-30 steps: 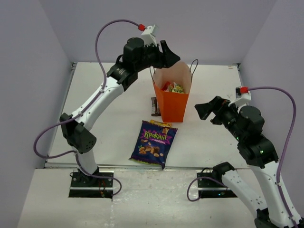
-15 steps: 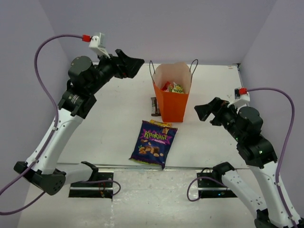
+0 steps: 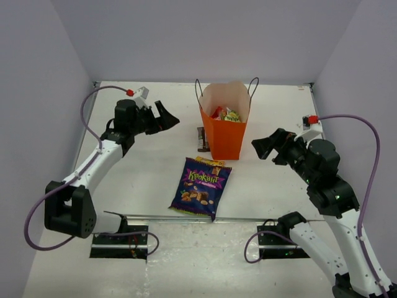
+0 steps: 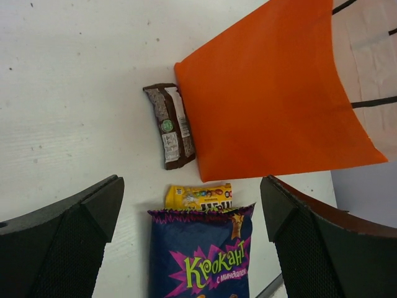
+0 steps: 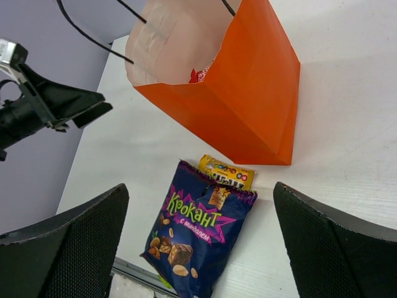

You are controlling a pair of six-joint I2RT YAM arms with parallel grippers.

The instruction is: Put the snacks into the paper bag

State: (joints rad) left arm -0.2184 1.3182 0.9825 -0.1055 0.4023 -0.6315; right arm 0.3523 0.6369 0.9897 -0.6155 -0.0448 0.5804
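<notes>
The orange paper bag (image 3: pixel 224 138) stands upright at mid-table with red and green-yellow snacks (image 3: pixel 226 114) inside. A small brown bar (image 3: pixel 201 139) lies against its left side. In front of it lies a large dark purple nut bag (image 3: pixel 201 189), partly covering a small yellow pack (image 3: pixel 209 162). My left gripper (image 3: pixel 169 118) hovers open and empty to the left of the paper bag. Its wrist view shows the brown bar (image 4: pixel 170 124), the yellow pack (image 4: pixel 198 197) and the purple bag (image 4: pixel 201 261). My right gripper (image 3: pixel 262 146) hangs open and empty to the right of the paper bag (image 5: pixel 242 99).
The white table (image 3: pixel 136 174) ends in a metal rail (image 3: pixel 186 218) just below the purple bag (image 5: pixel 198 236). A sliver of green (image 5: pixel 162 280) peeks out under that bag's lower edge. Lilac walls close in the left, back and right.
My left arm has drawn back from above the paper bag, swung left and come down lower, and its jaws have opened. The right arm has barely shifted.
</notes>
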